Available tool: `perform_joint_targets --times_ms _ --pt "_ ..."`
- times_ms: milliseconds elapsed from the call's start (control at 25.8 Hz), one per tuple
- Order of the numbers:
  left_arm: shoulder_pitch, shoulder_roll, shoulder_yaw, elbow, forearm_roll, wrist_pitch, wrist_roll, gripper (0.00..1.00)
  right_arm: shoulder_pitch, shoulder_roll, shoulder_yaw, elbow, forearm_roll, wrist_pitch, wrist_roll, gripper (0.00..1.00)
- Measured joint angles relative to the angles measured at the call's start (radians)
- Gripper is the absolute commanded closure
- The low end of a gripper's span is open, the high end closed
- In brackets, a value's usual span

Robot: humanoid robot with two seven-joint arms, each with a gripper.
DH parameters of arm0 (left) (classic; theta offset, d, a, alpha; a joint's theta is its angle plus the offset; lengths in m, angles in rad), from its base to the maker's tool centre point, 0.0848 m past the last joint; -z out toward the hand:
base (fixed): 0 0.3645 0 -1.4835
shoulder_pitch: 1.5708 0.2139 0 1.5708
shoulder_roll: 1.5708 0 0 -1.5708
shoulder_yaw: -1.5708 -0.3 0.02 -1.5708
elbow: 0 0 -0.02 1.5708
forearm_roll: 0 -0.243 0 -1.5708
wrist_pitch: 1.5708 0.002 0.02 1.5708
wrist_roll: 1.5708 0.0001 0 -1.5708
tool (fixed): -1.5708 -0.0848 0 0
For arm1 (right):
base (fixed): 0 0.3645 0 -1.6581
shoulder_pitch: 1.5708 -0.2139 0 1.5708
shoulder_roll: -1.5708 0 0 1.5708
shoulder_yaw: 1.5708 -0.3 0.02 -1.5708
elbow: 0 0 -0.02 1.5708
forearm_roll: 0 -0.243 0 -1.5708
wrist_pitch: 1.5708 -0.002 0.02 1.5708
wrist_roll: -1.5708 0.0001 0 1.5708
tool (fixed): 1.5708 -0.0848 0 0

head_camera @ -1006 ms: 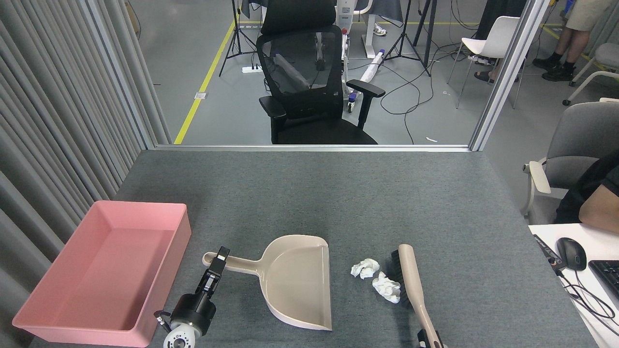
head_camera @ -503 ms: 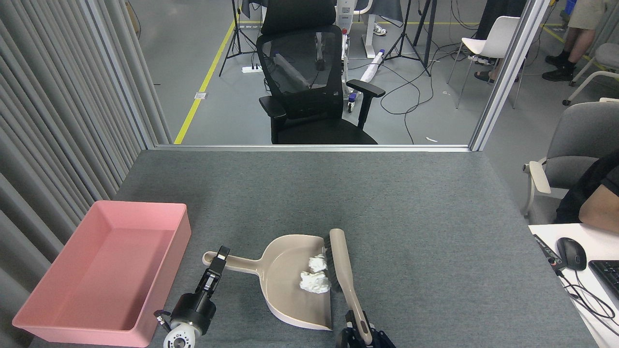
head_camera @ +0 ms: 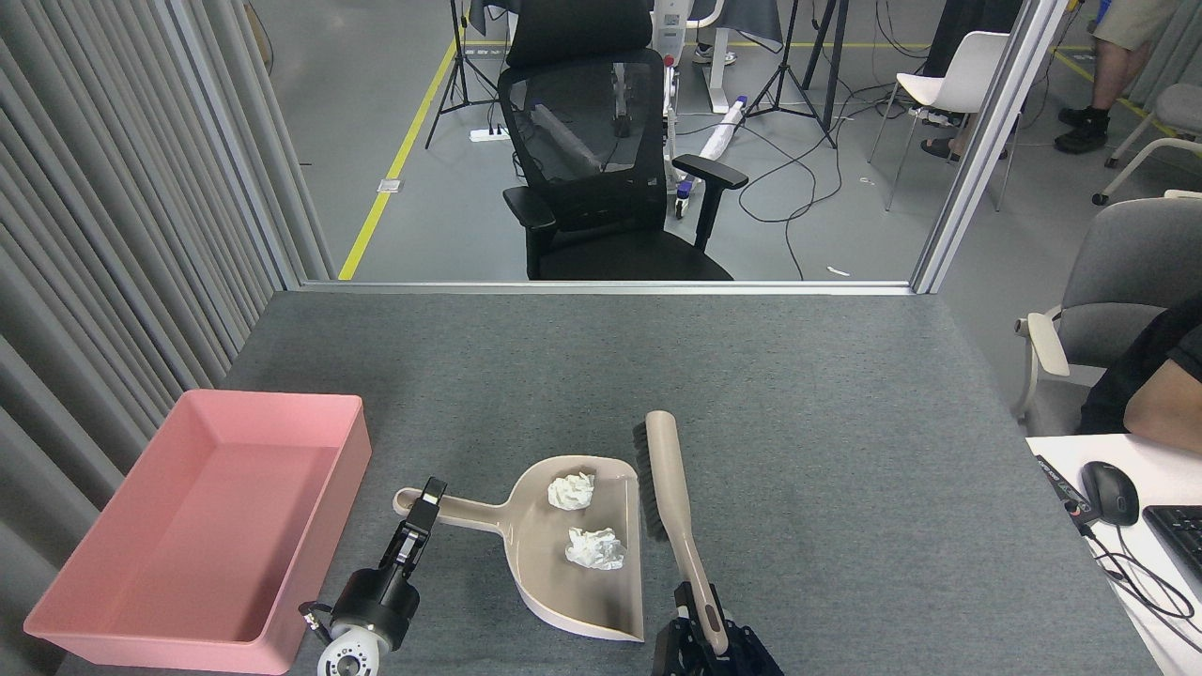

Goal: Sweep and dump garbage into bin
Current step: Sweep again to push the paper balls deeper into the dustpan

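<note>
Two crumpled white paper wads of garbage (head_camera: 572, 490) (head_camera: 595, 548) lie inside the beige dustpan (head_camera: 573, 573) at the table's front centre. My left gripper (head_camera: 424, 508) is shut on the dustpan's handle at its left end. My right gripper (head_camera: 704, 627), at the bottom edge, is shut on the handle of a beige brush (head_camera: 667, 488) with dark bristles. The brush stands just right of the dustpan's open edge, its head raised toward the far side. The pink bin (head_camera: 349, 451) sits at the front left with nothing in it.
The grey felt table (head_camera: 751, 394) ends at a metal rail at the back. Behind it stands a black office chair (head_camera: 601, 160). A person's arm (head_camera: 1164, 394) and a white desk with a mouse (head_camera: 1108, 493) are at the right edge.
The brush swept left, pushing both paper wads into the dustpan, then lifted and shifted slightly farther away. The wads now lie apart inside the pan. The left arm has not moved.
</note>
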Motion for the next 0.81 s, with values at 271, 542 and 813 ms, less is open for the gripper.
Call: perform_joint_targets --times_ms 271,542,813 --pt "0.000 0.000 0.000 0.000 0.000 0.002 -0.002 0.82 0.036 -0.014 -0.034 0.038 0.001 -0.015 -0.007 0.90" --pt "0.000 0.000 0.000 0.000 0.000 0.002 -0.008 0.82 -0.028 0.019 -0.003 0.134 0.001 -0.015 0.009 0.91" --pt "-0.006 0.000 -0.001 0.000 0.000 0.004 -0.013 0.82 -0.073 0.043 0.072 0.164 0.000 0.016 0.012 0.91"
